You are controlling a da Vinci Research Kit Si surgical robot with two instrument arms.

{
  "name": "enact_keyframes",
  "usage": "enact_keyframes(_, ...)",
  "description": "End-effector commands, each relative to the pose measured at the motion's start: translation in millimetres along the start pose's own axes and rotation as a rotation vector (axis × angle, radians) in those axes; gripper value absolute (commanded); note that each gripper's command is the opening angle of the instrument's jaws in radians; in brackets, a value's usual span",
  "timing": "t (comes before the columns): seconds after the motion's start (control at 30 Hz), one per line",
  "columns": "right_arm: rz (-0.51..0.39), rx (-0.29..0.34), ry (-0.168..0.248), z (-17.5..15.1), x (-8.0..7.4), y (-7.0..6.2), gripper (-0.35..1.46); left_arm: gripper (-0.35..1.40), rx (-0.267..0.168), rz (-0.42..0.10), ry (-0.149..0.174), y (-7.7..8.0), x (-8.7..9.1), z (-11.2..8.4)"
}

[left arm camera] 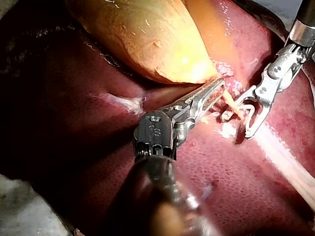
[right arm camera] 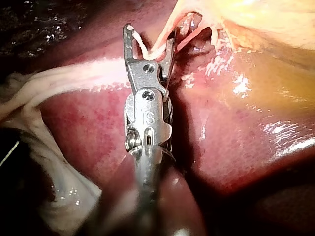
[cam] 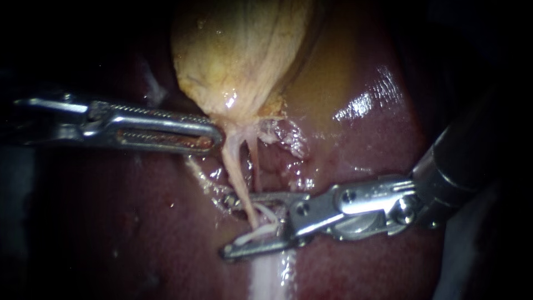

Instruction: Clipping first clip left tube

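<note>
— Since the left tube (cam: 236, 172) ran down from the gallbladder (cam: 244, 61) and passed between the spread jaws of the right instrument (cam: 239, 225), what did the squeeze need?

— I judged it wanted the tube seated deep and square across both jaws, clear of the thinner tube (cam: 256, 161) beside it, then a slow close.

— And the poses?

— That instrument lay low over the liver (cam: 139, 222), entering from the right. The left instrument (cam: 216, 136) reached in level, its jaws apparently pinching the gallbladder's neck.

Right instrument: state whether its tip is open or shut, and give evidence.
Open. The right instrument shows a wide gap at its tip in the endoscope view, the left tube lying in it.
</note>
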Motion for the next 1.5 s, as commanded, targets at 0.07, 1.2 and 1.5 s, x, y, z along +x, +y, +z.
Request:
enact_keyframes(0.07,0.008,0.006,-0.001,0.3,-0.3,-0.1,0.49,-0.35,0.001,0.0,0.0,0.0,0.0,0.1)
enact_keyframes(1.2,0.109,0.045,-0.039,-0.5,-1.3,1.2,-0.35,-0.35,0.001,0.0,0.001,0.0,0.0,0.2)
enact_keyframes(1.5,0.108,0.045,-0.043,-0.5,-1.5,1.4,-0.35,-0.35,0.001,0.0,0.0,-0.2,0.0,0.3)
